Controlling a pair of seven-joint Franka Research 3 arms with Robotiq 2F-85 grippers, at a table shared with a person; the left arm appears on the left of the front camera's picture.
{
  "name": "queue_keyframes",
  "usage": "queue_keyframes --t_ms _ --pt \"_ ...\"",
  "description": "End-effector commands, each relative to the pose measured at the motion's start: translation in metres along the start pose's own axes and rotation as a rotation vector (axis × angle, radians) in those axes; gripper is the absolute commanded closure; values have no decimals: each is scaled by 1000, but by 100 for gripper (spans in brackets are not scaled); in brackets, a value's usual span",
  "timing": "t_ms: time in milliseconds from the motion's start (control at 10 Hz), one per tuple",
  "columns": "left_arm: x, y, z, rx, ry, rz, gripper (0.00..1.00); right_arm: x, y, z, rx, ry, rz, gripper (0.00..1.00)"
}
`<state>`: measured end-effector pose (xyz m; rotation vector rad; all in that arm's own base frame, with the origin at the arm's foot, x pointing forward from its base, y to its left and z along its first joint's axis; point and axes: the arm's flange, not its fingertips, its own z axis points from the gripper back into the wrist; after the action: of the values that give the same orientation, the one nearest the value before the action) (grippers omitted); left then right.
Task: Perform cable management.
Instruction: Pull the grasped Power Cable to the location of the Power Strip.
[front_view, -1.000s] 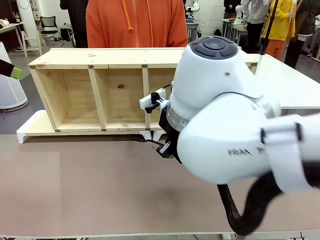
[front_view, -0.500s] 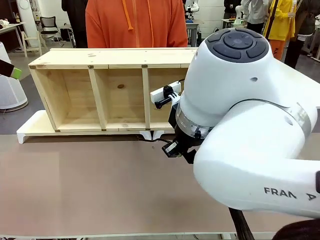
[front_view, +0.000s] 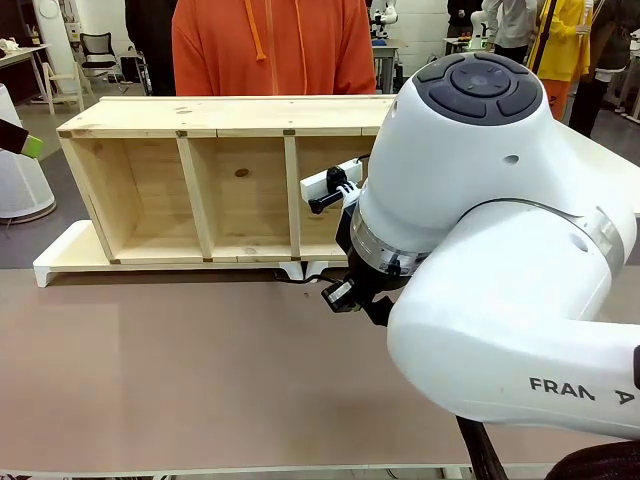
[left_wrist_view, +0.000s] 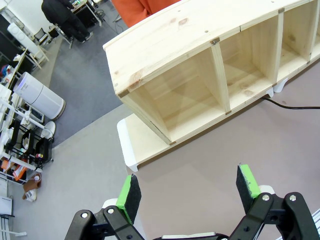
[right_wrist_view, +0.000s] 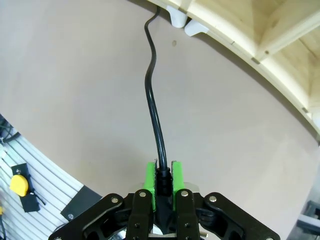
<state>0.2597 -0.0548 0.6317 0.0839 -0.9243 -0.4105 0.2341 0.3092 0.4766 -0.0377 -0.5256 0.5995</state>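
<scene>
The cable (right_wrist_view: 150, 95) is a thin black cord. It runs from under the wooden shelf (right_wrist_view: 280, 55) across the brown table and into my right gripper (right_wrist_view: 162, 174), which is shut on it between the green pads. In the front view a short piece of the cable (front_view: 290, 281) shows below the shelf (front_view: 200, 115), and my white right arm (front_view: 480, 250) hides part of the gripper. My left gripper (left_wrist_view: 189, 192) hangs open and empty high above the table's left end, well clear of the cable (left_wrist_view: 295, 106).
The shelf has open compartments facing me and stands on white feet (front_view: 60, 255). A person in an orange top (front_view: 270, 45) stands behind it. Bare brown table (front_view: 180, 380) lies in front. A yellow-capped part (right_wrist_view: 19, 185) sits beyond the table's edge.
In the front view my right arm has swung up and to the right, then stayed nearly still over the last half second. Its gripper stayed shut.
</scene>
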Motion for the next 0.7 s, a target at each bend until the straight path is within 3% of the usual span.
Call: queue_keyframes --t_ms 0,500,600 --pt "2 0 -1 4 -10 -1 0 -1 0 2 -4 2 0 84" --pt "2 0 -1 4 -10 -1 0 0 0 0 0 0 0 84" --pt "2 0 -1 4 -10 -1 0 1 -18 7 -1 -9 -47 84"
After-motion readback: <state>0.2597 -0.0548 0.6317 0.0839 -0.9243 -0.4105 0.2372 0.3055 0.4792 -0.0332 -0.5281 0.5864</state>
